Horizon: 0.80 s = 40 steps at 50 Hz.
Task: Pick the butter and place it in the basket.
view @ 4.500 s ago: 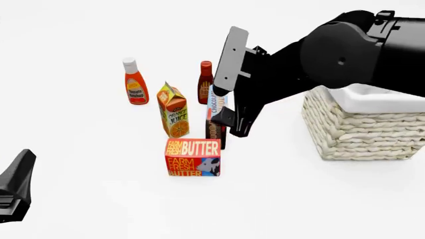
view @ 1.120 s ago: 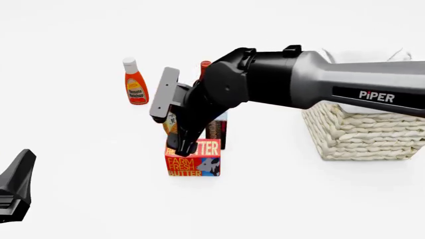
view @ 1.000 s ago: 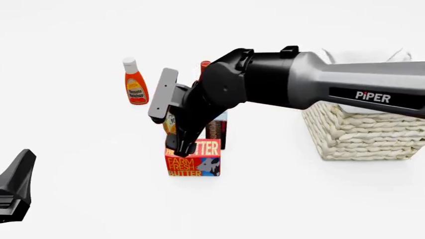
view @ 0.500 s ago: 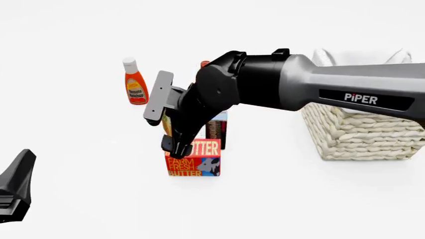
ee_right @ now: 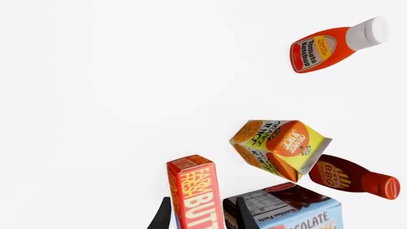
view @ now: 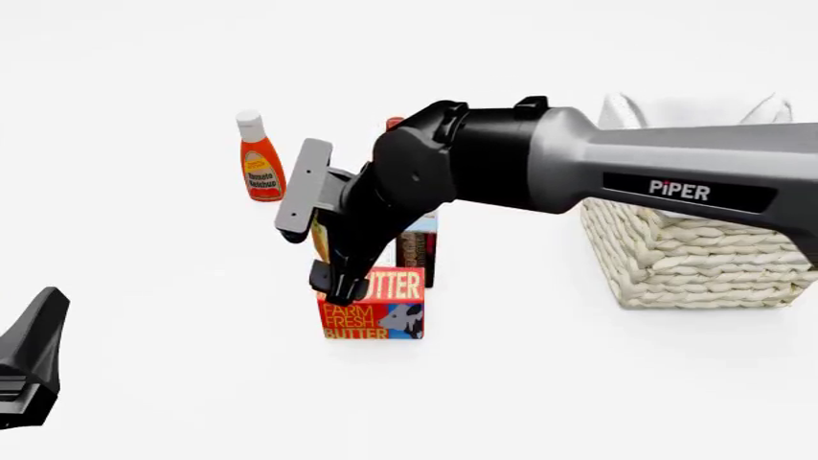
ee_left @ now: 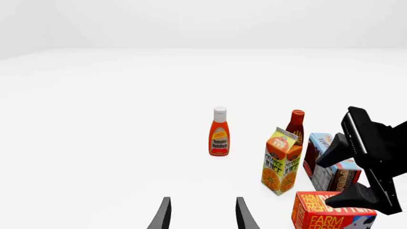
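The butter (view: 374,309), a red and orange box with a cow picture, stands upright in front of the other groceries. My right gripper (view: 337,280) has come down over its left end. In the right wrist view that gripper (ee_right: 202,217) is open, its fingers (ee_right: 164,215) straddling the butter (ee_right: 194,188), with a gap left on the pudding side. The cream woven basket (view: 696,259) stands to the right, under my right arm. My left gripper (view: 31,356) rests low at the near left, open (ee_left: 202,217) and holding nothing, far from the butter (ee_left: 330,215).
Just behind the butter stand a chocolate pudding box (view: 417,249) and an orange juice carton (ee_left: 281,161). Farther back are a dark red sauce bottle (ee_left: 296,125) and a ketchup bottle (view: 261,158). My right arm (view: 614,172) spans the space between the groceries and the basket.
My right arm swung from beside the basket over to the butter and lowered its gripper onto the box's left end. In the last half second it barely shifted. The left arm stayed still.
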{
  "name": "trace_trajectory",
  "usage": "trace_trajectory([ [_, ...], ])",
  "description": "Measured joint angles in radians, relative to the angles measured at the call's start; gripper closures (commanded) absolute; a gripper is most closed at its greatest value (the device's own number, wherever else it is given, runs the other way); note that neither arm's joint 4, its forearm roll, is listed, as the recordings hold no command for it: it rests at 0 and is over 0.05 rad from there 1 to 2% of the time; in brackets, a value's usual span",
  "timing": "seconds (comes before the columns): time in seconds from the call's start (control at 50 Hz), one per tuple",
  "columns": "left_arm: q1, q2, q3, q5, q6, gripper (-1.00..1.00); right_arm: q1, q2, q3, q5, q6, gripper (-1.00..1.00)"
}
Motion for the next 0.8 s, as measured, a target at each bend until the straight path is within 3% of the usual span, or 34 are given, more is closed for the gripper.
trace_trajectory([
  [0.8, 0.000, 0.000, 0.000, 0.000, 0.000, -1.00, -0.001, 0.039, -0.033, 0.007, -0.006, -1.00],
])
